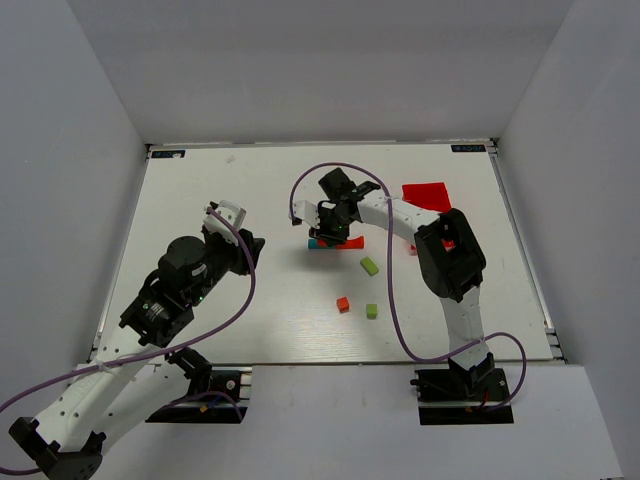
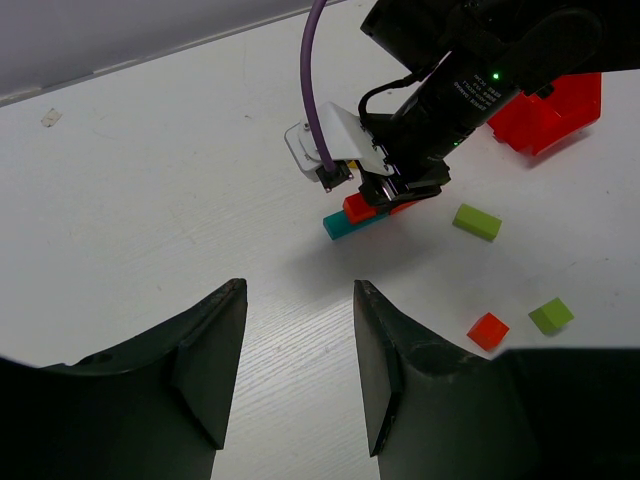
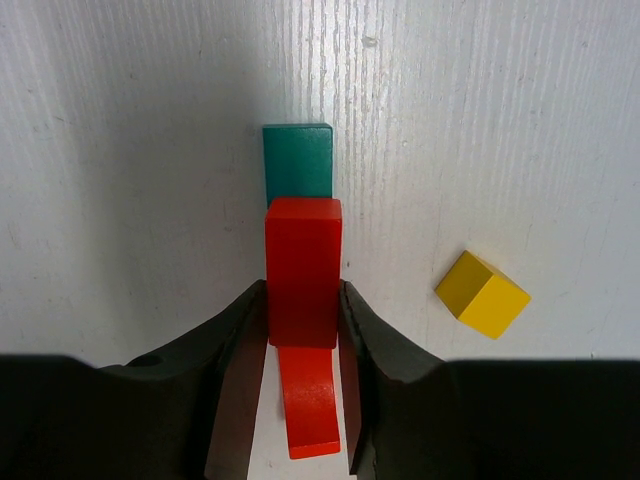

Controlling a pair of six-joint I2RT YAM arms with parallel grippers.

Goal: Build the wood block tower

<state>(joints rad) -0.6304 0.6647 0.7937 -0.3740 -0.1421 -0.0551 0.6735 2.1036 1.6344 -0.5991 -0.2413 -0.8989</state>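
Clamping red bar [image 3: 303, 270] in my right gripper [image 3: 303, 312] over teal bar [image 3: 298, 162]; left gripper [image 2: 298, 335] spread, empty. Red bin [image 1: 426, 195] contents unreadable, half hidden by right arm [image 1: 450, 262].

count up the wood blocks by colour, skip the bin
teal: 1, teal bar
red: 3, red block in the right gripper, second red piece, orange-red cube
lime green: 2, lime-green bar, lime-green cube
yellow: 1, yellow cube
total: 7

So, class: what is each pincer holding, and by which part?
Right pincer grips the red block by its two long sides, above the teal bar. Left pincer holds nothing.
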